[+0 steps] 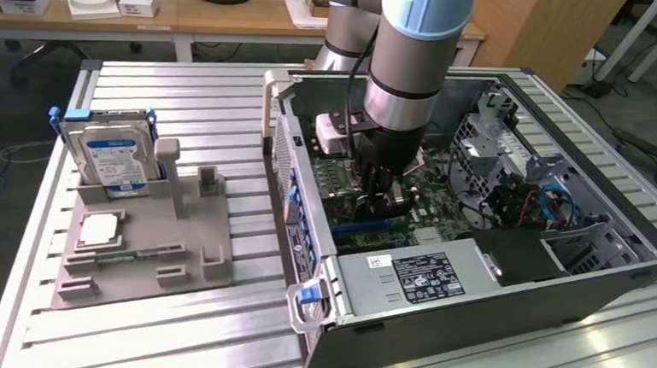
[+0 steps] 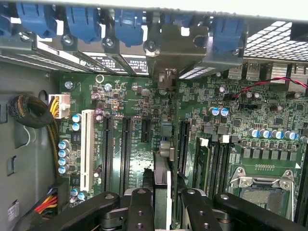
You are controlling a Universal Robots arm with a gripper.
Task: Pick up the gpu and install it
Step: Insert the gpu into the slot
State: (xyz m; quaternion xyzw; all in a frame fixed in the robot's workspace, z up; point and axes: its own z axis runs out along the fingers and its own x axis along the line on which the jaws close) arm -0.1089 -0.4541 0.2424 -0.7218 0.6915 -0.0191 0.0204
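Observation:
The gpu shows edge-on in the wrist view as a thin card running between my two fingers, with its metal end bracket up against the case's rear slot openings. My gripper is shut on the gpu and holds it upright over the green motherboard, between the long black expansion slots. In the exterior view my gripper reaches down inside the open computer case, low over the board.
A silver hard drive stands in a grey fixture on the slatted metal table, at the exterior view's left. Inside the case lie a power supply, a drive cage and an open CPU socket.

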